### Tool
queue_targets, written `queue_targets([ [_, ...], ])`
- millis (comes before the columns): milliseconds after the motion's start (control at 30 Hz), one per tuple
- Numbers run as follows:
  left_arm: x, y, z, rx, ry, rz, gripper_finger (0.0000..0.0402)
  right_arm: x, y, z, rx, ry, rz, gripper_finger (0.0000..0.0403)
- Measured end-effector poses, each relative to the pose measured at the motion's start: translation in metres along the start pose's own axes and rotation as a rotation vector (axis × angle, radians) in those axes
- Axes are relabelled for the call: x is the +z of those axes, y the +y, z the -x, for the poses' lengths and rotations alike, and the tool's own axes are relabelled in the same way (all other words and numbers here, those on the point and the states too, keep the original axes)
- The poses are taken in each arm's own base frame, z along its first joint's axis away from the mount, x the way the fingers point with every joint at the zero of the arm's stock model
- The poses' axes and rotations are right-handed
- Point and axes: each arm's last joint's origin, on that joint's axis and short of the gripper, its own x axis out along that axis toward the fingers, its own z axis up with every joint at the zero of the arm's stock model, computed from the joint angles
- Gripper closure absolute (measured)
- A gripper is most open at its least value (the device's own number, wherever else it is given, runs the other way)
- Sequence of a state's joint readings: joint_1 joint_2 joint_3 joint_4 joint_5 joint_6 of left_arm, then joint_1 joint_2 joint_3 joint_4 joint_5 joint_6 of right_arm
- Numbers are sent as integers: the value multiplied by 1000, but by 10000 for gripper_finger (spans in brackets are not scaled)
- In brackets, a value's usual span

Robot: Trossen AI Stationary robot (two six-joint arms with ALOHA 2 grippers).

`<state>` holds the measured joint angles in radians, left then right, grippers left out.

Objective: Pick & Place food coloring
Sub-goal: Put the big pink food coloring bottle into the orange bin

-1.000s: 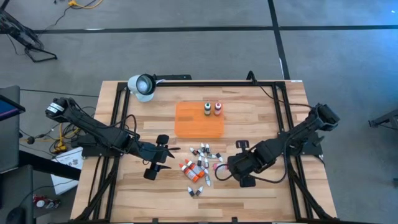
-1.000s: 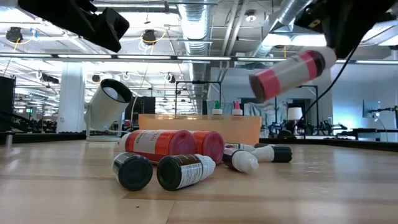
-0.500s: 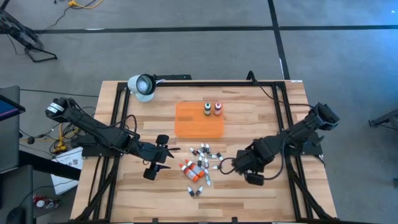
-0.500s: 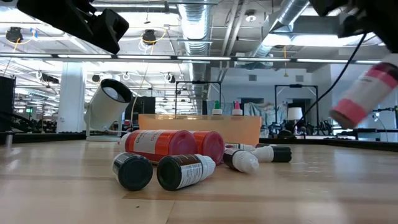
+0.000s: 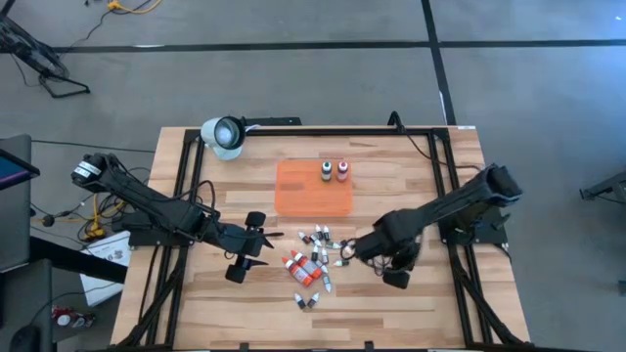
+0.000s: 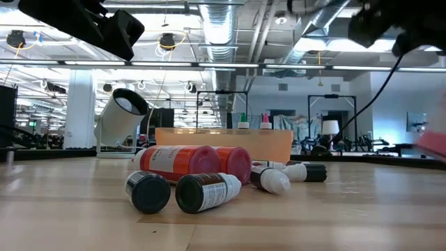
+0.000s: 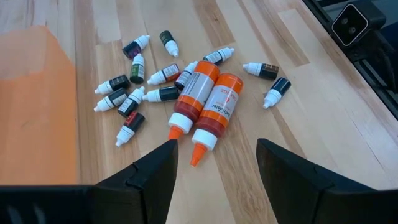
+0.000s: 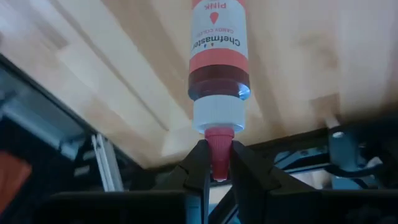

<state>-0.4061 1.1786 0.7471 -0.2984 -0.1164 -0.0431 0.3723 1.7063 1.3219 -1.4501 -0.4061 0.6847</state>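
Note:
The food coloring bottles point(image 5: 315, 260) lie in a loose pile on their sides at the table's middle; in the left wrist view two orange bottles point(image 7: 208, 109) lie side by side among small dark vials point(image 7: 134, 99). Two bottles point(image 5: 335, 171) stand upright on the orange tray point(image 5: 311, 191). My right gripper point(image 5: 370, 251) is just right of the pile, shut on a pink-labelled bottle point(image 8: 216, 50), of which only a pink blur point(image 6: 435, 143) shows in the low view. My left gripper point(image 5: 256, 246) hovers open left of the pile, its fingers point(image 7: 163, 168) apart. My right gripper pinches the pink bottle by its pink nozzle tip point(image 8: 218, 142), beyond the white collar, between its two fingers point(image 8: 198, 163). The fingers lie along the bottle, whose body sticks straight out past the fingertips. The bottle is lifted clear above the wooden tabletop.
A white lamp point(image 5: 223, 134) lies at the table's far left corner. A black frame point(image 5: 445, 210) runs along the table's sides, and cables trail by the right arm. Bare wood point(image 5: 401, 313) shows near the front edge.
My right gripper, still shut on the pink bottle, has carried it from above the pile's right side toward the table's right edge and lower. The wrist has turned, and the bottle has swung out to the low view's right border. The pile and left arm have kept still.

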Motion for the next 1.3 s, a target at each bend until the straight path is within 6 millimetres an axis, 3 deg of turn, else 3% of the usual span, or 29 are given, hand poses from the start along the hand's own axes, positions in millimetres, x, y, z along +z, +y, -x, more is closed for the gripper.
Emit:
queue_targets([
  [200,0,0,0,0,3,-14,189,23,8,-14,-23,78,100,360],
  [500,0,0,0,0,-1,-21,189,38,18,4,-22,15,166,359],
  [1033,0,0,0,0,-1,-24,189,45,20,9,30,-47,188,359],
  [1300,0,0,0,0,0,-23,189,35,16,7,-9,53,105,359],
])
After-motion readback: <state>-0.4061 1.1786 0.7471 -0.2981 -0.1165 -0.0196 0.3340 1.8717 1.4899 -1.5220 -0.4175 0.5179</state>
